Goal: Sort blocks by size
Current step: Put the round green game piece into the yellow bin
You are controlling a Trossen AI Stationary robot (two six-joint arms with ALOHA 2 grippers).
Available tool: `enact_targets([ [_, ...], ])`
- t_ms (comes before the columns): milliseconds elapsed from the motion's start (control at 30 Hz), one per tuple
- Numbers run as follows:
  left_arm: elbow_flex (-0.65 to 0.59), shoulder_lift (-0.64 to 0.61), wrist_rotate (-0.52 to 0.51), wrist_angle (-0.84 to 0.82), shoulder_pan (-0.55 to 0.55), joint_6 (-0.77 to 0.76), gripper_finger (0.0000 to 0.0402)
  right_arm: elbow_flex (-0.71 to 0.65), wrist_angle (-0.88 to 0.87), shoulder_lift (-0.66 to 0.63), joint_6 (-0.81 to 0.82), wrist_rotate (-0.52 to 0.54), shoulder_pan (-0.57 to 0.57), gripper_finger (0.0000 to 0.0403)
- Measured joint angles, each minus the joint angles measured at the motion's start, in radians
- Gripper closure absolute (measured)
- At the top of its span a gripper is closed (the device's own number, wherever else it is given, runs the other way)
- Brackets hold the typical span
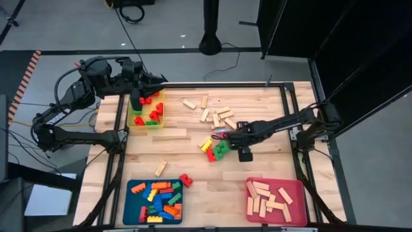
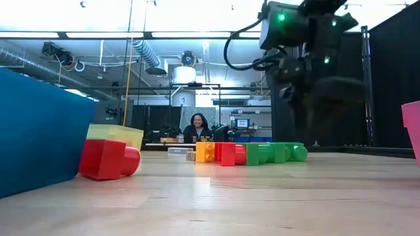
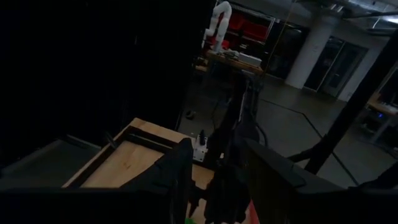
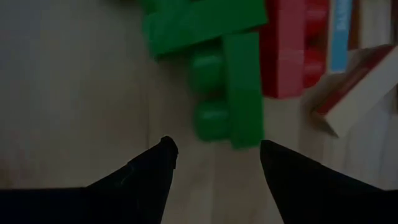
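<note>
A small cluster of studded blocks lies mid-table: yellow [image 1: 206, 145], red [image 1: 211, 155] and green [image 1: 221, 149]. My right gripper [image 1: 224, 138] hangs just above its right side, pointing steeply down, open. In the right wrist view the right gripper [image 4: 214, 152] has bare table between its fingers, and a green brick [image 4: 229, 93] lies just past the tips, beside a red one [image 4: 289, 56]. My left gripper [image 1: 154, 84] waits high above the yellow tray [image 1: 161, 109], pointing level; in its wrist view the left gripper [image 3: 224, 171] is open, nothing between its fingers.
The yellow tray holds red and green bricks. A blue tray [image 1: 133, 209] at the near left holds several mixed bricks; a pink tray [image 1: 297, 193] at the near right holds wooden bars. Loose bars [image 1: 215, 115] lie at the far centre, others [image 1: 168, 134] [image 1: 160, 169] left of centre. A person [image 2: 197, 124] sits beyond the table.
</note>
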Motion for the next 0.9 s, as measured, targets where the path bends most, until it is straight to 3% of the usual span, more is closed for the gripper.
enact_targets([
  [167,0.000,0.000,-0.027,0.000,0.000,0.003,0.0257,-0.021,0.138,0.001,0.000,-0.001,-0.033,0.0151],
  [433,0.000,0.000,-0.045,0.000,0.000,0.004,0.0257,-0.018,0.170,0.054,-0.017,-0.055,-0.066,0.0154],
  [567,0.000,0.000,-0.044,0.000,0.000,0.004,0.0257,-0.016,0.212,0.097,-0.050,-0.004,-0.065,0.0160],
  [900,0.000,0.000,-0.048,0.000,0.000,0.004,0.0257,-0.015,0.191,0.108,0.019,-0.062,-0.085,0.0296],
])
